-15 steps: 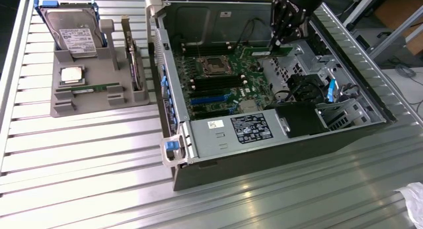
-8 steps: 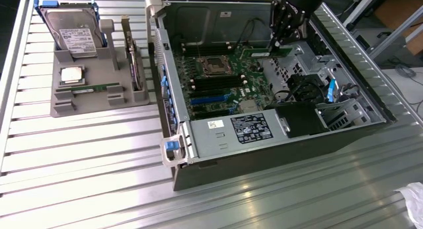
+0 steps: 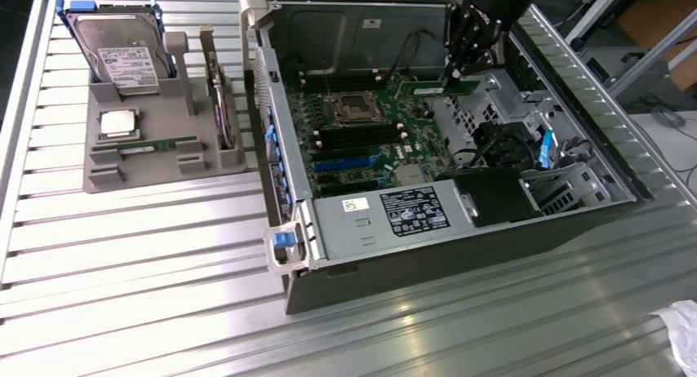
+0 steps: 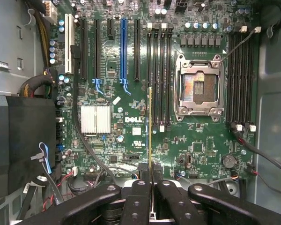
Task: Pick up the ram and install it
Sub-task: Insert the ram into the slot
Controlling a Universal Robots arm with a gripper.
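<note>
My gripper (image 3: 455, 77) hangs over the far side of the open computer case (image 3: 436, 255), shut on the ram (image 3: 433, 89), a narrow green stick held level above the motherboard (image 3: 360, 140). In the wrist view the ram (image 4: 150, 122) shows edge-on as a thin line running out from between the black fingers (image 4: 139, 197) of the gripper (image 4: 150, 182). It hovers in line with the outermost of several black memory slots (image 4: 159, 75) beside the empty processor socket (image 4: 199, 89). It is above the slots, not seated.
A grey holder (image 3: 142, 177) at the exterior view's left carries a hard drive (image 3: 122, 46), a silver processor chip (image 3: 117, 122) and another green stick (image 3: 147, 146). Inside the case are a power supply (image 3: 381, 218), cables (image 4: 47, 84) and a heatsink (image 4: 95, 119).
</note>
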